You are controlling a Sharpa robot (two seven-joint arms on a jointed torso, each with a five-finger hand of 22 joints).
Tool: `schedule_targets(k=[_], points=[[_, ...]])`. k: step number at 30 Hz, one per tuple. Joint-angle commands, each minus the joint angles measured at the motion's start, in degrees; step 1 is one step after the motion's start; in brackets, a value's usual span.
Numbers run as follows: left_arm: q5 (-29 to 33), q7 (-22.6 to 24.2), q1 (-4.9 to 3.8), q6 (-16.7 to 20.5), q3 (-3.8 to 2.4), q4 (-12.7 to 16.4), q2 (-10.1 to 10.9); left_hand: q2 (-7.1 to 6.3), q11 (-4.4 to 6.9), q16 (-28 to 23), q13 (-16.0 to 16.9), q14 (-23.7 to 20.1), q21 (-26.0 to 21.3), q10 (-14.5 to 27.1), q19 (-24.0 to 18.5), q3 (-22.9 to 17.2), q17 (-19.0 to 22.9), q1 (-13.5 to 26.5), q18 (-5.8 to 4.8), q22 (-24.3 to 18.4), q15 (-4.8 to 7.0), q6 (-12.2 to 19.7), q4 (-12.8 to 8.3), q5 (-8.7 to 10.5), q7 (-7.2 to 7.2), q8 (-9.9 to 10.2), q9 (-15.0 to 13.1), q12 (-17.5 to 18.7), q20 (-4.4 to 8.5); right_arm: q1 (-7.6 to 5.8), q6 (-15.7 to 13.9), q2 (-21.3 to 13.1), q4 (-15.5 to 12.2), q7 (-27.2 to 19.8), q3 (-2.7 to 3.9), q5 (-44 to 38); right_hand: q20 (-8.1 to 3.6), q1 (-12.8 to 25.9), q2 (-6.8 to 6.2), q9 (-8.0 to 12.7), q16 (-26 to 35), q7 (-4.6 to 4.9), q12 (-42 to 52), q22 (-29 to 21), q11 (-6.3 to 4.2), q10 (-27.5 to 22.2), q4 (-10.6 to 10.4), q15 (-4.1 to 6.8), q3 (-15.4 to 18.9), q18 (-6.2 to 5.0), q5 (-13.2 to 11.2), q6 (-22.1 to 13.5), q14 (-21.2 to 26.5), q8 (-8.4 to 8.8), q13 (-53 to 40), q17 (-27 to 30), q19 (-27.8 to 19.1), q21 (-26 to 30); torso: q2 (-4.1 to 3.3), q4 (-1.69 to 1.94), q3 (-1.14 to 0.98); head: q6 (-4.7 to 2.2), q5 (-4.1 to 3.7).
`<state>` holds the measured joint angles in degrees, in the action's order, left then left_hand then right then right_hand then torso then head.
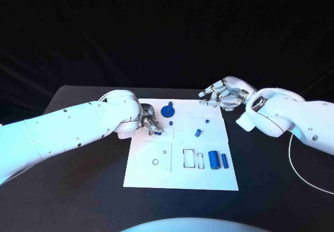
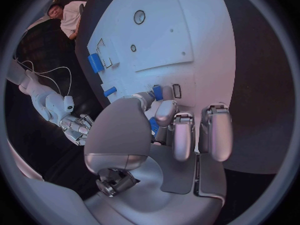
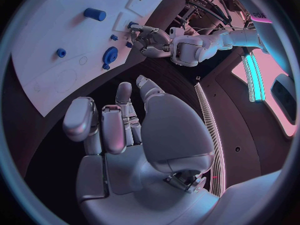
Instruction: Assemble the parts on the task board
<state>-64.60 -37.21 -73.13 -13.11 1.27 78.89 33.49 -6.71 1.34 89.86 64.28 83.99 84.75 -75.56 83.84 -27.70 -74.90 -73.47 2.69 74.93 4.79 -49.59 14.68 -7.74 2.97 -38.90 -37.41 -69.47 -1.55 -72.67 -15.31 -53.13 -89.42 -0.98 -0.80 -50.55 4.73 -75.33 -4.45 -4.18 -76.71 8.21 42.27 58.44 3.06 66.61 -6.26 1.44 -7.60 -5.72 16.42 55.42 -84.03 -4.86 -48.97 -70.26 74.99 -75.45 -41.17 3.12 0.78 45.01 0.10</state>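
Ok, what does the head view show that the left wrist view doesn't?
The head view adds the blue gear standing at the far end of the task board. Both views show a small blue part tucked between the left hand's fingers and thumb; whether it is gripped is unclear. Both share the board, the large blue cylinder beside the rectangular slots, and the right hand past the board's far edge, holding nothing.

You see a black table [image 1: 83,193] under everything | a thin white cable [image 1: 300,170] lies curved on its right side, near the edge.
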Motion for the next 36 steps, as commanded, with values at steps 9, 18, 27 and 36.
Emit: schedule_targets(k=[9, 18, 27, 36], points=[[0.6, -0.57, 0.41, -3.24, 0.35, -1.02, -1.03, 0.48, 0.14, 0.14, 0.19, 6.01, 0.13, -0.59, 2.15, -10.26, -15.1, 2.06, -0.73, 7.2, -0.06, -0.53, -8.67, 0.1, -0.38, -0.67, -0.7, -0.36, -0.11, 0.05, 0.93, 0.1, -0.1, -0.54, -0.01, 0.09, 0.0, 0.11, 0.38, -0.04, 0.26, 0.0, -0.33, -0.25, -0.01, -0.3, -0.22, -0.06, 0.02, -0.43, 0.34, 0.37, -2.03, -0.34, 0.2, 0.12, -0.67, 0.44, 0.03, 0.02, -0.07, -0.05, 0.11], [1.69, -0.7, 0.39, -3.93, 0.34, -2.86, -2.27, 1.27, 0.45, 0.14, 0.66, 6.01, 0.21, -0.96, 2.26, -9.9, -15.1, 5.82, -0.77, 7.43, 0.19, -1.19, -6.97, 0.31, -0.81, -1.38, -1.8, -0.83, 0.08, 0.05, 0.89, 0.06, -0.29, -0.49, -0.01, 0.09, 0.0, 0.18, 0.39, -0.03, 0.28, 0.01, -0.32, -0.27, -0.01, -0.3, -0.28, -0.06, 0.06, -0.43, 0.35, 0.36, -2.03, -0.34, 0.21, 0.14, -0.68, 0.46, 0.03, 0.01, -0.09, -0.07, 0.08], [2.01, -0.77, 0.39, -5.25, 0.35, -4.3, -3.49, 1.07, 0.71, 0.14, 0.98, 6.01, 0.35, -1.18, 2.43, -8.24, -15.1, 8.95, -0.84, 7.74, 0.4, -1.84, -5.77, 0.48, -1.15, -1.6, -2.51, -1.17, 0.29, 0.05, 0.91, 0.08, -0.43, -0.54, -0.01, 0.09, 0.0, 0.21, 0.4, -0.03, 0.34, 0.0, -0.38, -0.34, -0.01, -0.33, -0.31, -0.06, 0.08, -0.44, 0.35, 0.35, -2.02, -0.34, 0.27, 0.23, -0.71, 0.5, 0.04, -0.04, -0.06, 0.11, 0.12], [2.04, -0.49, 0.39, -4.29, 0.36, -4.72, -3.93, 0.52, 1.07, 0.14, 2.14, 6.01, 0.93, -2.1, 2.96, -2.8, -15.1, 14.92, -1.07, 8.71, 0.72, -3.58, -2.18, 0.63, -1.61, -1.87, -3.23, -2.28, 0.59, 0.05, 0.89, 0.1, -0.41, -0.61, -0.01, 0.1, 0.0, 0.23, 0.41, -0.03, 0.38, 0.0, -0.41, -0.38, -0.01, -0.35, -0.33, -0.06, 0.09, -0.45, 0.36, 0.35, -2.01, -0.35, 0.31, 0.28, -0.73, 0.52, 0.04, 0.05, -0.04, 0.13, 0.06]])
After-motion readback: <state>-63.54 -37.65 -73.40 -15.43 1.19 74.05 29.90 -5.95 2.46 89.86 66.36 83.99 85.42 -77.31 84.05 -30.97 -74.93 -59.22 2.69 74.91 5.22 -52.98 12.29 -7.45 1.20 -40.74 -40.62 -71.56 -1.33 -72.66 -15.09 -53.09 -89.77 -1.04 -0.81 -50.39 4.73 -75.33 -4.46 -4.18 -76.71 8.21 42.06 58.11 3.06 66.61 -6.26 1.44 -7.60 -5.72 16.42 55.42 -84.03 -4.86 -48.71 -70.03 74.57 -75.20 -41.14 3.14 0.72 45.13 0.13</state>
